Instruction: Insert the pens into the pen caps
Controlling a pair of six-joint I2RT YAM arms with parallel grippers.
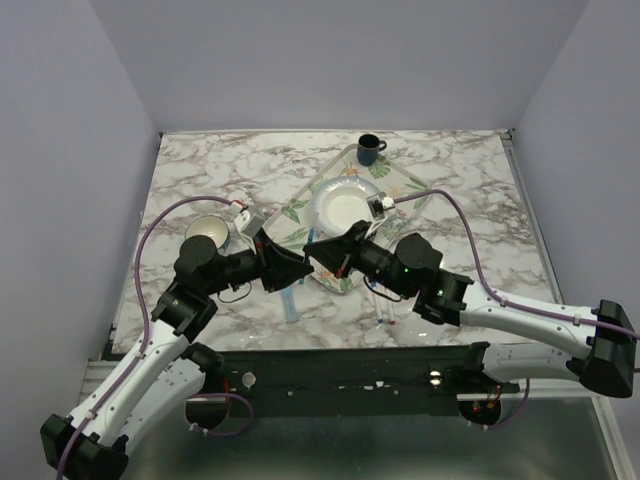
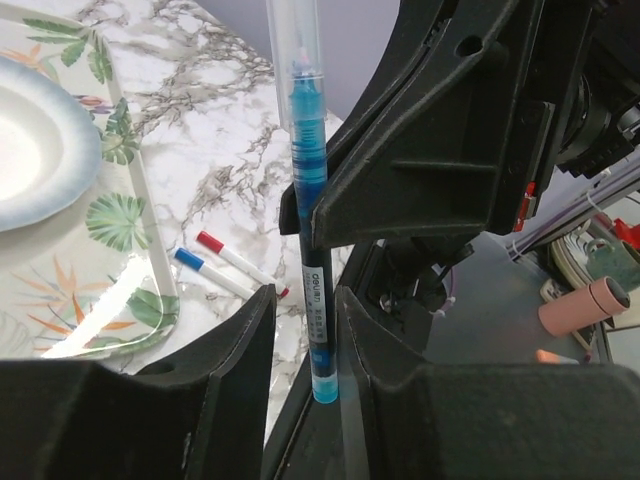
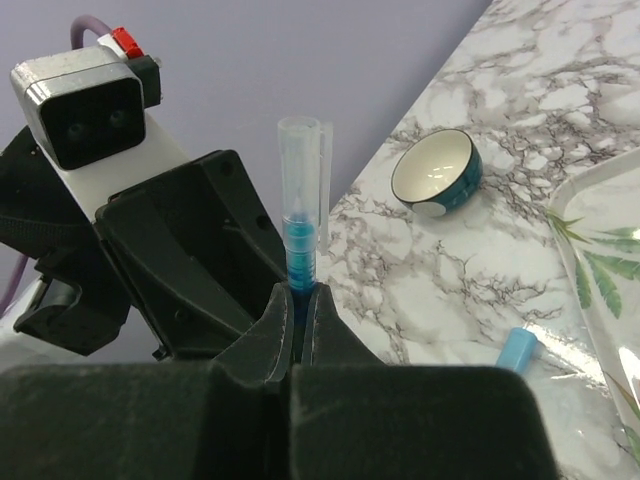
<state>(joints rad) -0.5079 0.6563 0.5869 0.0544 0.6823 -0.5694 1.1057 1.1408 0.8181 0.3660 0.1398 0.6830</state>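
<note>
My right gripper (image 3: 300, 290) is shut on the thin dark blue pen (image 3: 299, 240) and holds it upright above the table. A clear cap (image 3: 298, 165) with a clip sits over the pen's upper end. In the left wrist view the same pen (image 2: 315, 280) runs down between my left gripper's (image 2: 305, 300) fingers, which stand wider than the pen. In the top view the grippers meet near the tray corner, left (image 1: 292, 268) and right (image 1: 318, 250). Two slim white markers, red-ended (image 2: 235, 262) and blue-ended (image 2: 208, 272), lie on the marble. A light-blue marker (image 1: 290, 300) lies below the grippers.
A leaf-patterned tray (image 1: 400, 185) holds a white plate (image 1: 345, 205). A dark mug (image 1: 370, 150) stands at the tray's far corner. A teal bowl (image 1: 208, 232) sits just beyond my left arm and also shows in the right wrist view (image 3: 437, 172).
</note>
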